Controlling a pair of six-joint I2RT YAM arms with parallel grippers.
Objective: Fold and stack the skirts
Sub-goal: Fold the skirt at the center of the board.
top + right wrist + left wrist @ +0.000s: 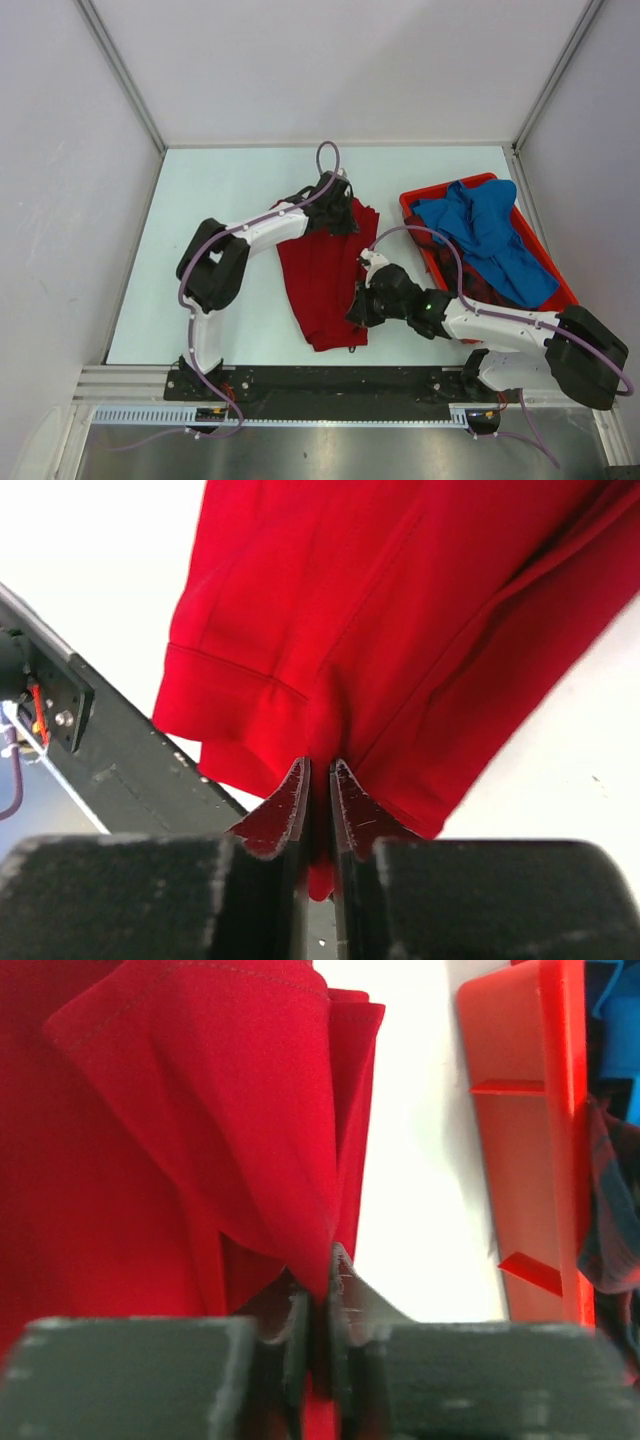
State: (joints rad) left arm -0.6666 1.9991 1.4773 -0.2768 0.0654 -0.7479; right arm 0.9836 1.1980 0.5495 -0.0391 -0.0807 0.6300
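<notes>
**A:** From overhead, the red skirt (322,268) lies lengthwise on the table (225,200), between the two arms. The left fingers (335,218) are at its far right corner and the right fingers (360,305) at its right edge, nearer the bases.

**B:** And the other two?

**A:** They're heaped in the tray (440,190) off to the right, the blue skirt (490,235) on top and the plaid skirt (478,290) peeking out beneath. Nothing is stacked yet, so I read this as the fold of the first skirt.

**B:** Over to the left wrist camera.

**A:** The left fingers (342,1275) are pinched tight on a peak of the red skirt (200,1110), with cloth draping away from them in a loose flap. Bare table (420,1160) and the tray wall (530,1110) sit to the right.

**B:** One layer or two in that pinch?

**A:** That's hard to say from here, because the folds hide it.

**B:** Right wrist now.

**A:** It's the same story. The right fingers (290,800) are nearly closed, with the hem of the red skirt (400,610) nipped between them, close to the table's near edge.

**B:** So what does the next move call for?

**A:** I'd say both arms lay that right edge down at the right side and let go. They need to keep level so the cloth lands flat, and release only once it's down.
</notes>
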